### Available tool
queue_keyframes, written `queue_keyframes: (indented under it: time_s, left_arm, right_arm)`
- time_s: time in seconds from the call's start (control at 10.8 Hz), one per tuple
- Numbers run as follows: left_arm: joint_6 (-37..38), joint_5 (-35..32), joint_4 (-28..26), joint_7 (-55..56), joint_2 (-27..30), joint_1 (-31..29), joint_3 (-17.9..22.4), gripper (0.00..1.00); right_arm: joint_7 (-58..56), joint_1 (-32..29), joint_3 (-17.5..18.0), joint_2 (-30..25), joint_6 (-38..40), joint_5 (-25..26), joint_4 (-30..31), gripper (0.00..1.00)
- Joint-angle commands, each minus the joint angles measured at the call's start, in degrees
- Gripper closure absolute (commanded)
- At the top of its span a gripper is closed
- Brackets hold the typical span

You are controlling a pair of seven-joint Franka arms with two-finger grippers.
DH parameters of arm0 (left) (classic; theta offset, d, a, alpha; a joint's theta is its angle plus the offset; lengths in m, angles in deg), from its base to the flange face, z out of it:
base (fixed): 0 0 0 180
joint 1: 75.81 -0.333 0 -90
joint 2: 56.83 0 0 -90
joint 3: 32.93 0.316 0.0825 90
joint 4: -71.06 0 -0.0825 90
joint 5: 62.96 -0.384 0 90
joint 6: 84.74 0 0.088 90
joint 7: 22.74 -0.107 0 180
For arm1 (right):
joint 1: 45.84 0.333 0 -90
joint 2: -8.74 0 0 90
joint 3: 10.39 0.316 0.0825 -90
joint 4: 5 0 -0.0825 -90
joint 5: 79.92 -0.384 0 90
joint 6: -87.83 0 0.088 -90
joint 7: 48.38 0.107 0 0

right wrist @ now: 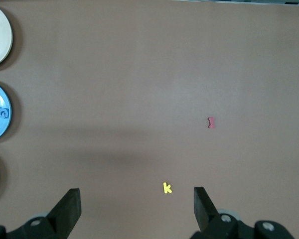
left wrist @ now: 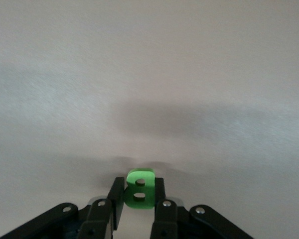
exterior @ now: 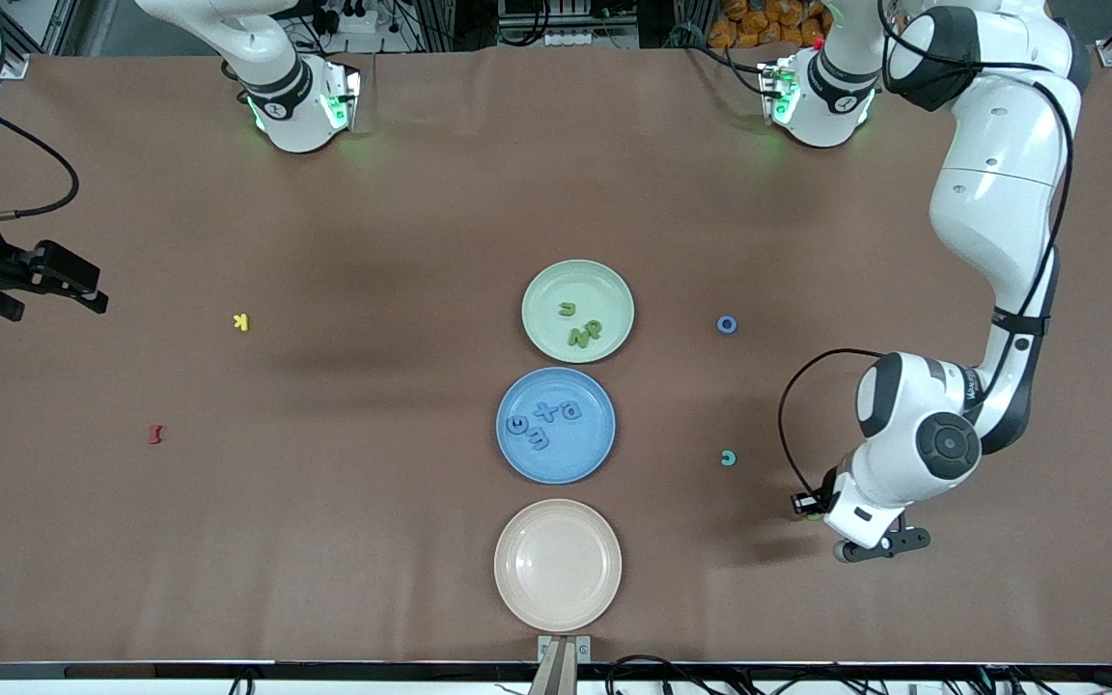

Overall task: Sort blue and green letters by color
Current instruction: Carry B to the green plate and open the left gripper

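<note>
My left gripper is shut on a green B, low over the table at the left arm's end; the hand hides most of it in the front view. The green plate holds a green u and two more green letters. The blue plate holds several light blue letters. A blue ring-shaped letter and a teal letter lie on the table between the plates and the left arm. My right gripper is open and empty, raised over the right arm's end of the table.
An empty beige plate sits nearest the front camera, in line with the other plates. A yellow K and a dark red I lie toward the right arm's end; both show in the right wrist view, K and I.
</note>
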Motion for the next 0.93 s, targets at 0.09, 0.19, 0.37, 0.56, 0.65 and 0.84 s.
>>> queue_keyframes:
  time_s: [0.09,0.19,0.37,0.56,0.65,0.84]
  left_arm:
    - [0.97,1.28,-11.93,7.48,9.87,1.38,-0.93,1.0]
    - [0.97,1.28,-15.45,7.48,12.94,0.94,-1.64,1.0]
    - [0.71,1.28,-24.4,6.52,20.06,-0.19,-1.73,1.0]
    - [0.53,1.27,-32.32,3.12,26.57,-3.26,-2.43,1.0]
    - [0.01,1.28,-35.84,1.0,29.29,-5.98,-3.65,1.0]
    - [-0.61,1.19,-40.08,-0.51,32.04,-10.64,-7.43,1.0]
  right_arm:
    - [-0.31,0.06,0.27,-2.0,-0.66,-0.4,1.95,0.0]
    - [-0.31,0.06,0.27,-1.92,-0.75,-0.4,1.95,0.0]
    - [-0.23,0.06,0.27,-1.92,-0.93,-0.4,1.95,0.0]
    - [-0.22,0.15,0.27,-1.92,-1.02,-0.4,1.95,0.0]
    - [-0.22,0.15,0.27,-1.92,-1.02,-0.4,1.95,0.0]
    - [-0.22,0.15,0.27,-1.83,-1.19,-0.4,1.95,0.0]
